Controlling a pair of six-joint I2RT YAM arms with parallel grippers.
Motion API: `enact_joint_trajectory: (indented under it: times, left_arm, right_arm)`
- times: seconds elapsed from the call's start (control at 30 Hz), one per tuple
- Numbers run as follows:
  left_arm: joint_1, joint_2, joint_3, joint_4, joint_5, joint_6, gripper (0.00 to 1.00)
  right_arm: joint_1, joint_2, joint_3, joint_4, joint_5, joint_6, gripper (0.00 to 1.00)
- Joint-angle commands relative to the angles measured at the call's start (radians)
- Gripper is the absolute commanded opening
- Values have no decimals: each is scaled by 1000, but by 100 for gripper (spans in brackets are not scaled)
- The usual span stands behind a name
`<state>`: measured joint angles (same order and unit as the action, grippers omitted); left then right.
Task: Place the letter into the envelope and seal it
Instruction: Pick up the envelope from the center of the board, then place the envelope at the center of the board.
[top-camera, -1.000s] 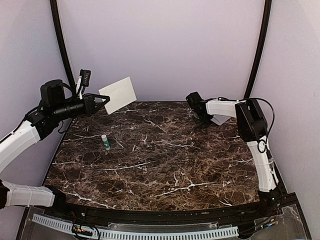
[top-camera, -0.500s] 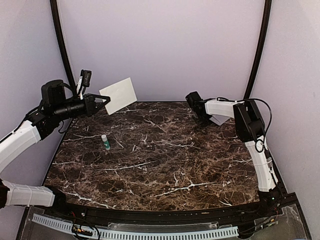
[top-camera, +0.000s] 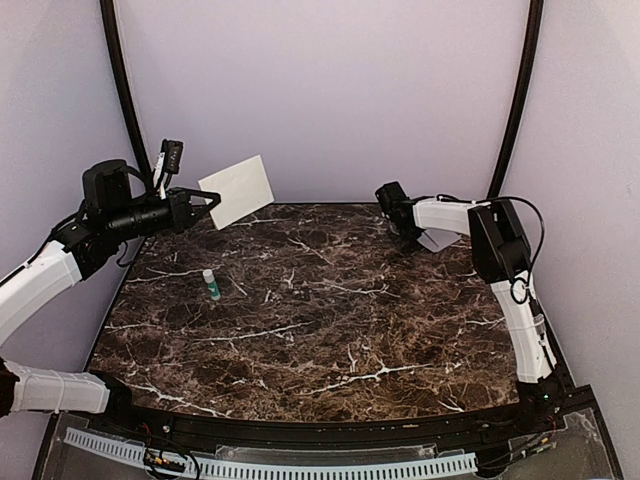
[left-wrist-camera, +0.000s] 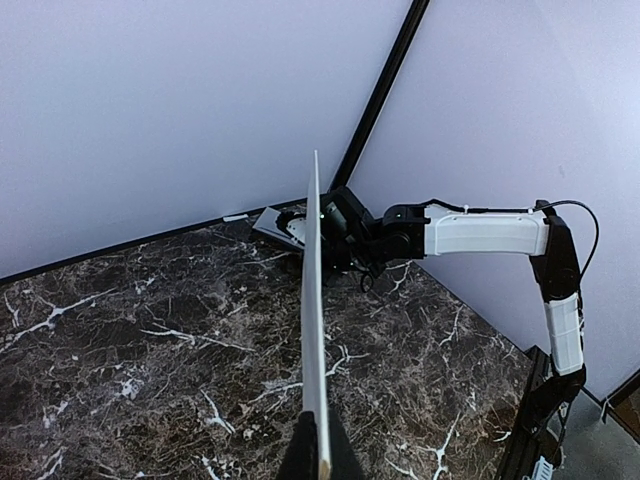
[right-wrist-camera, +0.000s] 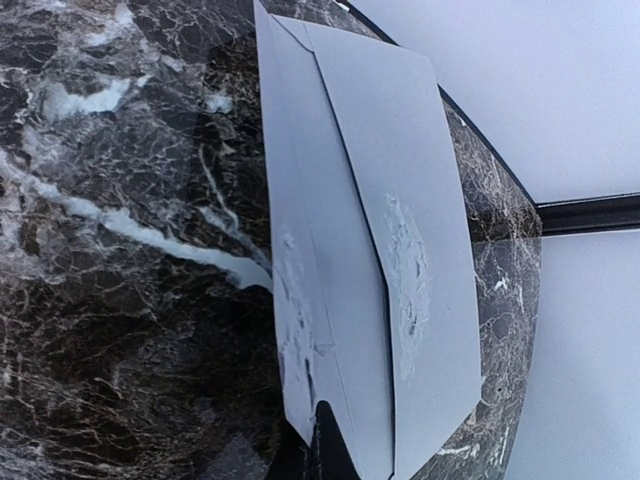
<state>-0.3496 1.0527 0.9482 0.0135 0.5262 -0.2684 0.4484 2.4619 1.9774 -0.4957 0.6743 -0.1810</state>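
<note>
- the left tool (top-camera: 212, 197) is pinched fully shut on one short edge of the letter, a cream rectangular paper sheet (top-camera: 238, 189).
- the sheet is held up in the air over the far left corner of the dark brown marble-patterned table (top-camera: 330, 330), clear of the surface, with its broad face turned toward the overhead camera.
- in the left wrist view the sheet (left-wrist-camera: 313, 330) is edge-on, a thin pale line rising straight up from the closed black fingertips (left-wrist-camera: 318, 455) at the bottom of the frame.
- the right tool (top-camera: 408, 232) reaches low over the far right part of the table, with its arm stretched along the back edge.
- its jaws are closed, and in the right wrist view they meet (right-wrist-camera: 322, 440) on the near edge of the envelope, a plain light-grey rectangular paper envelope (right-wrist-camera: 370, 250).
- the envelope lies at the far right corner of the table (top-camera: 437, 240), reaching toward the table's edge; whether the gripped end is off the surface cannot be told.
- diagonal folds and two rough, scuffed patches show on the envelope's upper face.
- a small white glue stick with a green base (top-camera: 211, 284) stands on the left part of the table, below the held sheet and well apart from the envelope.
</note>
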Motion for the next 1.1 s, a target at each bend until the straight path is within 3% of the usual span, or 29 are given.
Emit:
enact_joint_trajectory:
  times: [0.0,0.3,0.6,0.83,0.93,1.07]
  left_arm:
    - [4,-4,-12,23,3,6,0]
    - [3,1,-16,26,2,5,0]
    - [3,10,-16,29,17,-3,0]
    - [3,13,-20,33,19,-6,0]
    - [3,14,-19,35,24,-8,0]
    - [3,16,-20,38,27,-11,0]
  right_arm:
    - [-4,-75,-5,12,-59,34,0]
    - [-3,-324,-45,-234,-326,267,0]
    - [70,-648,-335,-448,-615,449,0]
    - [206,-763,-386,-661,-467,592,0]
    - [245,-806,-439,-657,-527,654,0]
    - [304,-828,-571,-524,-656,719,0]
